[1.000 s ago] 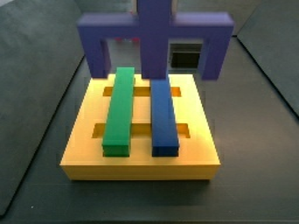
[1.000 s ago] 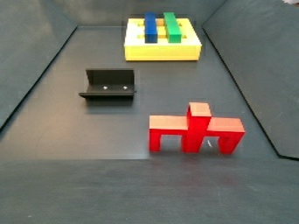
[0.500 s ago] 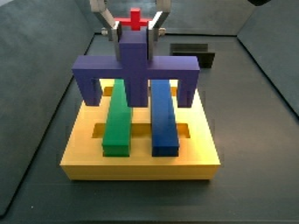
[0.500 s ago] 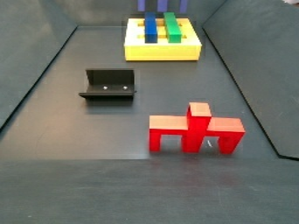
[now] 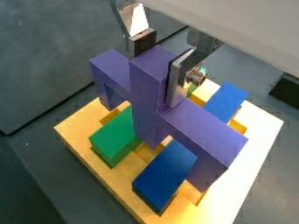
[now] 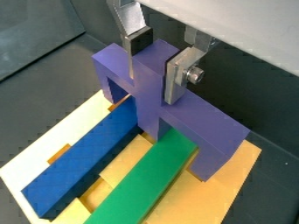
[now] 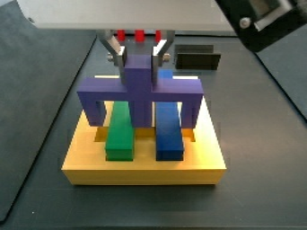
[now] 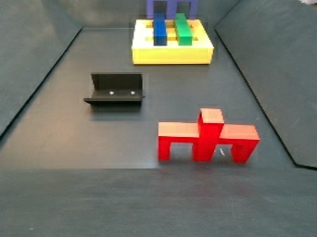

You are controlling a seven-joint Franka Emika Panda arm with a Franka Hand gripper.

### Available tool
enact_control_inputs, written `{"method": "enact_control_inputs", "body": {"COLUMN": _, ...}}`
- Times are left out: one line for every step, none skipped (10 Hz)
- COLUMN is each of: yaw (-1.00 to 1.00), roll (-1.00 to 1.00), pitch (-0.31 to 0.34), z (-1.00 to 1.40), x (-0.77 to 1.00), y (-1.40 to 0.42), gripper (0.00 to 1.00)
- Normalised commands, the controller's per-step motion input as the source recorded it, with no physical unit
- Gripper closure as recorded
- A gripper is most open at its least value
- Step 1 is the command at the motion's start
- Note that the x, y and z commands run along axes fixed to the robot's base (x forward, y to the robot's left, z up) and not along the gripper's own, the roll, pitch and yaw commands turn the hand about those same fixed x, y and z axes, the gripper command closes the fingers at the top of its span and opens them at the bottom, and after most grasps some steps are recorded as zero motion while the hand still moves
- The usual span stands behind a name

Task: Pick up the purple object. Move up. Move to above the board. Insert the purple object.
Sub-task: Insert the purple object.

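The two-finger silver gripper [image 7: 142, 49], at twelve o'clock over the flat yellow square board [image 7: 144, 162], pinches the stem of the matte purple block [image 7: 140, 92], whose legs straddle the long green bar [image 7: 120, 128] and long blue bar [image 7: 168, 130].

The hand [image 7: 140, 56] grips the stem of the matte purple bridge-shaped block [image 7: 140, 88], which sits directly below it, straddling the long green bar [image 7: 120, 128] and long blue bar [image 7: 168, 128]. Both bars lie side by side on the flat yellow square board [image 7: 144, 163] beneath the hand. Well away from the hand stand the dark L-shaped fixture [image 8: 115, 90] and the red bridge-shaped piece [image 8: 206, 137].
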Motion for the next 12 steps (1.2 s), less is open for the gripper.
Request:
{"method": "enact_control_inputs", "body": {"yaw": 0.00, "roll": -0.13, "pitch": -0.001, "z": -0.24, "x": 0.17, "y": -0.09, "gripper": 1.00}}
{"method": "enact_control_inputs", "body": {"yaw": 0.00, "roll": -0.08, "pitch": -0.011, "z": -0.35, "x": 0.13, "y": 0.00, "gripper": 1.00}}
{"method": "enact_control_inputs", "body": {"yaw": 0.00, "roll": -0.01, "pitch": 0.000, "z": -0.27, "x": 0.07, "y": 0.00, "gripper": 1.00}}
{"method": "enact_control_inputs", "body": {"yaw": 0.00, "roll": 0.01, "pitch": 0.000, "z": -0.07, "x": 0.00, "y": 0.00, "gripper": 1.00}}
{"method": "enact_control_inputs", "body": {"yaw": -0.03, "roll": 0.04, "pitch": 0.024, "z": 0.17, "x": 0.00, "y": 0.00, "gripper": 1.00}}
{"method": "enact_control_inputs", "body": {"yaw": 0.00, "roll": 0.11, "pitch": 0.026, "z": 0.20, "x": 0.07, "y": -0.03, "gripper": 1.00}}
{"method": "enact_control_inputs", "body": {"yaw": 0.00, "roll": 0.11, "pitch": 0.037, "z": 0.27, "x": 0.14, "y": -0.05, "gripper": 1.00}}
{"method": "enact_control_inputs", "body": {"yaw": 0.00, "roll": 0.10, "pitch": 0.051, "z": 0.30, "x": 0.15, "y": -0.05, "gripper": 1.00}}
{"method": "enact_control_inputs", "body": {"yaw": 0.00, "roll": 0.00, "pitch": 0.000, "z": -0.10, "x": 0.00, "y": 0.00, "gripper": 1.00}}
{"method": "enact_control_inputs", "body": {"yaw": 0.00, "roll": 0.00, "pitch": -0.026, "z": -0.21, "x": -0.06, "y": 0.01, "gripper": 1.00}}
{"method": "enact_control_inputs", "body": {"yaw": 0.00, "roll": 0.00, "pitch": -0.034, "z": -0.23, "x": -0.11, "y": 0.01, "gripper": 1.00}}
{"method": "enact_control_inputs", "body": {"yaw": 0.00, "roll": 0.00, "pitch": -0.040, "z": -0.30, "x": -0.06, "y": 0.00, "gripper": 1.00}}
